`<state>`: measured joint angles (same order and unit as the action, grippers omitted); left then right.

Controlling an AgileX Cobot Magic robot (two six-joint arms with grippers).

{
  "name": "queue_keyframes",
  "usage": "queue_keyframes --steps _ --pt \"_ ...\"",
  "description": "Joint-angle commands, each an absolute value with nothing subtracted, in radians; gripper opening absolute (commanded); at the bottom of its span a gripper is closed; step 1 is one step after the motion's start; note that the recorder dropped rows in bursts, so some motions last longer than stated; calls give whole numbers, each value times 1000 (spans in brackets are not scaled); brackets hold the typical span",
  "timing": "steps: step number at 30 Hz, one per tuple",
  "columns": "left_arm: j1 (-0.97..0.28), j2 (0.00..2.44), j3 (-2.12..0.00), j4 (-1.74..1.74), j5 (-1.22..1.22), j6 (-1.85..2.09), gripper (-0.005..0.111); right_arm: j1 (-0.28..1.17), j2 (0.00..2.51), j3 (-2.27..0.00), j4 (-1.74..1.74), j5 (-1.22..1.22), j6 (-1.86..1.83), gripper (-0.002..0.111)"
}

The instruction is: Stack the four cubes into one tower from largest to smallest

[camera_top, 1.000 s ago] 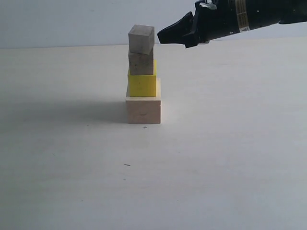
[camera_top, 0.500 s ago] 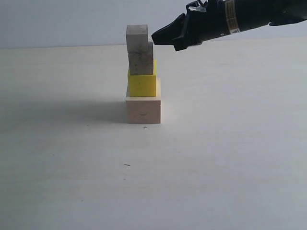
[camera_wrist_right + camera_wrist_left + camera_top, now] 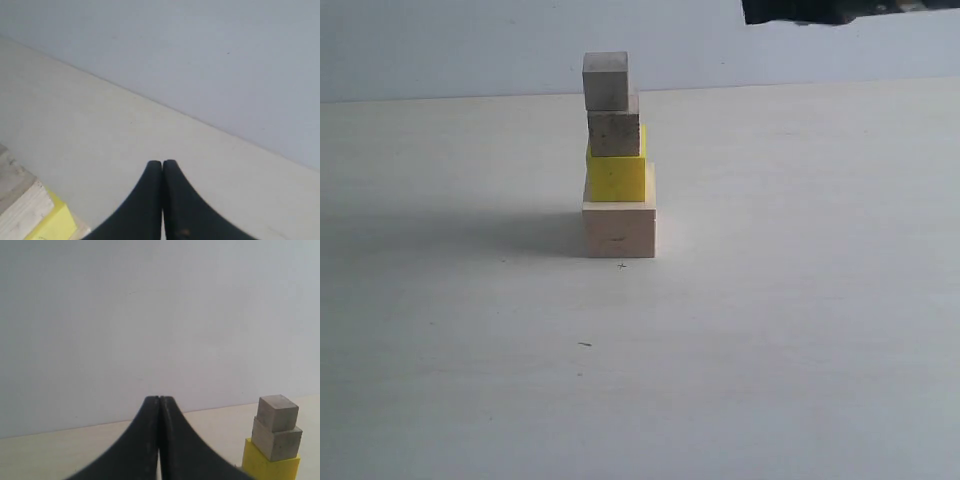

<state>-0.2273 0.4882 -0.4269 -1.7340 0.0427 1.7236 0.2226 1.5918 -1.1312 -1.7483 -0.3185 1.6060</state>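
The tower stands mid-table in the exterior view. Its base is the largest pale wood cube (image 3: 619, 228), then the yellow cube (image 3: 616, 176), then the knotty cube (image 3: 614, 133). The tiniest cube (image 3: 605, 80) sits on top, shifted a little left. Only a dark strip of the right arm (image 3: 800, 10) shows at the top edge. My left gripper (image 3: 159, 399) is shut and empty, with the tiniest cube (image 3: 278, 413), knotty cube (image 3: 276, 440) and yellow cube (image 3: 270, 466) off to one side. My right gripper (image 3: 162, 163) is shut and empty, apart from a pale wood cube (image 3: 20, 210) and the yellow cube (image 3: 52, 226).
The pale table (image 3: 770, 330) stretches around the tower, with a plain light wall (image 3: 470, 45) behind it. Two tiny dark specks (image 3: 584, 344) lie on the table in front of the tower.
The right gripper moved left beside the top cube, which shifted left and squared up. The arm then rose almost out of the exterior view. The tower stays standing.
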Motion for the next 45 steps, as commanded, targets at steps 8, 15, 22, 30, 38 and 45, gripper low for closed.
queue_keyframes --steps 8,15,22,30,38,45 --pt "-232 478 -445 -1744 25 1704 0 225 1006 -1052 -1744 -204 1607 0" --pt "-232 477 -545 -1744 -69 1757 0 225 782 -1014 -1744 -157 1607 0" --pt "-232 460 -659 -1744 -118 1838 0 225 589 -1014 -1744 -148 1529 0" --pt "-232 342 -715 -1744 -257 1997 0 225 457 -1014 -1744 -144 1510 0" --pt "-232 170 -713 -1744 -323 2076 0 225 415 -1014 -1744 -150 1518 0" --pt "-232 59 -713 -1744 -380 2094 0 225 340 -1005 -1744 -208 1518 0"
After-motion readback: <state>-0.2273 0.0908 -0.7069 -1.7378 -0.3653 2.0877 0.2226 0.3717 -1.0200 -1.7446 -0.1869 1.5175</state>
